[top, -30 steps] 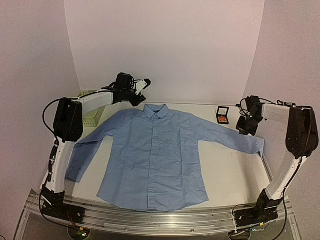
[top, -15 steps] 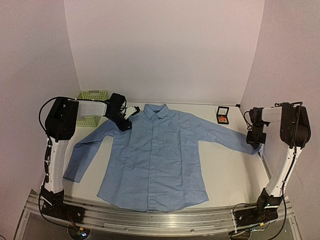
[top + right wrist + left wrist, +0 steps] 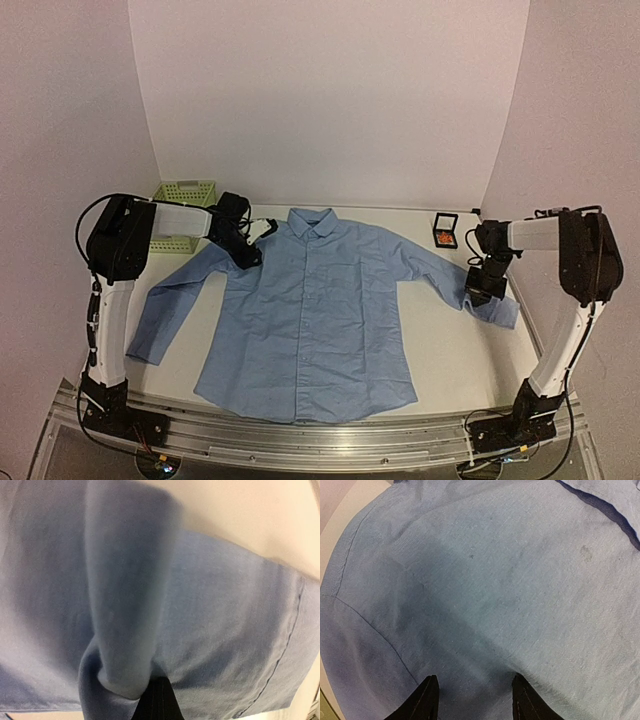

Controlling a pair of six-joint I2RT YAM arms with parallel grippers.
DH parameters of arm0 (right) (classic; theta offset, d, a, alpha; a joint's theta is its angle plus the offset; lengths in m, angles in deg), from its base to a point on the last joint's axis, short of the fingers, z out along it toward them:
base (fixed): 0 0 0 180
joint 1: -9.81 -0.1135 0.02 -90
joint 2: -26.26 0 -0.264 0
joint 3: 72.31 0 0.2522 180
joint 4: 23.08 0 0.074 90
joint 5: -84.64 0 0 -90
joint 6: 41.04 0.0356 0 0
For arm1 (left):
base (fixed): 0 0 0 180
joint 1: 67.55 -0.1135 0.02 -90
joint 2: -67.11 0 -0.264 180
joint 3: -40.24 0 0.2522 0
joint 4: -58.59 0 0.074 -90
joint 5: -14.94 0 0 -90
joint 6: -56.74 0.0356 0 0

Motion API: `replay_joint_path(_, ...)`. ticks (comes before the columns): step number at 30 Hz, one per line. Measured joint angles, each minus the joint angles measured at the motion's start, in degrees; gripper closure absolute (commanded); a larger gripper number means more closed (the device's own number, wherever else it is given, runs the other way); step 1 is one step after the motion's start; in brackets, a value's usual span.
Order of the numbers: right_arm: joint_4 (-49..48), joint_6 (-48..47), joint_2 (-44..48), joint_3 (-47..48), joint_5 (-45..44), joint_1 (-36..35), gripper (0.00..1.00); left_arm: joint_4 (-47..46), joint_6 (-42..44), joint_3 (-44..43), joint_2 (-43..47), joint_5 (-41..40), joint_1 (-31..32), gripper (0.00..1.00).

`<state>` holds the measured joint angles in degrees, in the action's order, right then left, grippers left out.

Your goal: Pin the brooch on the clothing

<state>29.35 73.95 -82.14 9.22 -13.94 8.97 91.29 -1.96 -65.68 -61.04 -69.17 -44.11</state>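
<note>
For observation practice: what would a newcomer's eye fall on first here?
A blue shirt lies spread flat in the middle. The right gripper pinches a fold of its sleeve; the left gripper, jaws apart, hangs over the opposite shoulder. The tiny orange-red brooch sits in a black box, far right.

We saw two slim arms built alike. The left arm (image 3: 108, 310) had white tubular links and a bulky black joint housing (image 3: 118, 238), with a thin black cable (image 3: 86, 215) looping off it. Its base (image 3: 104, 405) was black, with loose wiring beside it. The right arm (image 3: 562, 345) matched it: white links, a black housing (image 3: 590, 262), a black foot (image 3: 520, 428) and dark cables along the top. The left gripper (image 3: 472, 697) carried two black, tapering fingers (image 3: 424, 702). Of the right gripper (image 3: 156, 702) we saw only a dark ribbed sliver.
</note>
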Motion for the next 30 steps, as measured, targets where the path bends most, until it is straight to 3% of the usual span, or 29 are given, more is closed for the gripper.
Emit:
replay_joint_path(8,0.2,3.4,2.5,-3.4,7.5,-0.7,1.0,0.0,0.1,0.0,0.0,0.2,0.0,0.5)
replay_joint_path(17,0.8,1.4,4.5,-6.1,5.1,6.4,1.0,-0.1,0.2,0.0,0.0,0.2,0.0,0.5)
replay_joint_path(30,4.2,-2.1,-4.5,6.5,-1.6,10.2,1.0,-1.0,0.4,0.0,0.0,0.5,-0.3,0.49)
